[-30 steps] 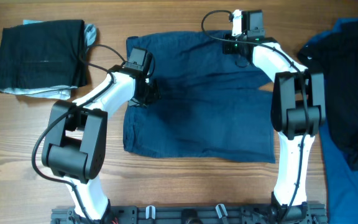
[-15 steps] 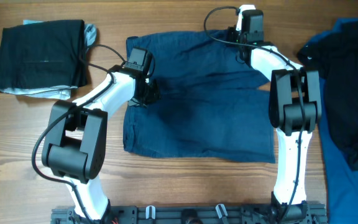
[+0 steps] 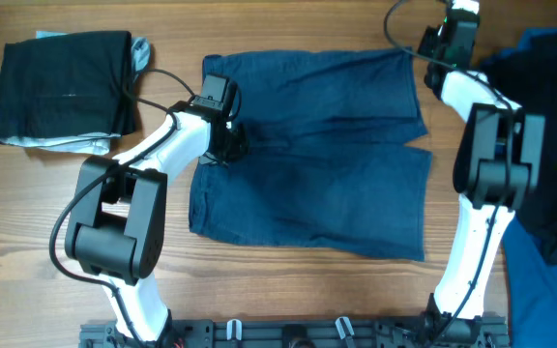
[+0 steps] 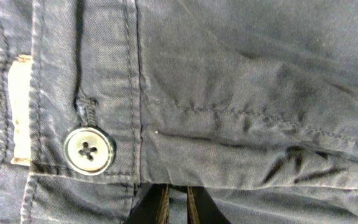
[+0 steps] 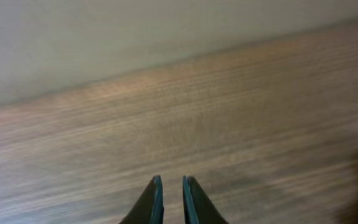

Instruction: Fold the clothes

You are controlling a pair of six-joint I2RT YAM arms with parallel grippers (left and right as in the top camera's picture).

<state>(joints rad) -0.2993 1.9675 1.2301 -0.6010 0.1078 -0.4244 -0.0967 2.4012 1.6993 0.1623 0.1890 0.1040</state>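
Navy shorts (image 3: 307, 155) lie flat at the middle of the table (image 3: 27, 251). The waistband faces the left edge and the two leg hems face the right edge, with the split between the legs showing, so the long axis runs left to right. Left claw (image 3: 228, 145) sits on the waistband about midway along it. Its wrist view puts the tips just below the button (image 4: 89, 150), nearly together, with cloth bunched over them and creases running in toward them. That reads as a pinch on the shorts, though the bite itself is hidden under the fold. Right claw (image 5: 171, 186) is off the cloth, out by the far edge just past the shorts' far right corner. Its view shows mostly bare wood, tips drawn close with a thin slit between them and nothing in them. From that claw the shorts lie toward the near edge and to the left, the far leg's hem corner being the closest part. The right arm is nearer the hems and the left is at the waist. Folded black garment (image 3: 66, 87) lies at the far left corner, and a heap of blue and black clothes (image 3: 549, 145) runs along the right edge. Judgement: no fold made yet. The likely move is far half over near half along the long axis, so the right claw must drop onto that far hem corner. Risk: the mid-waist pinch sits on the fold line and may drag the cloth.
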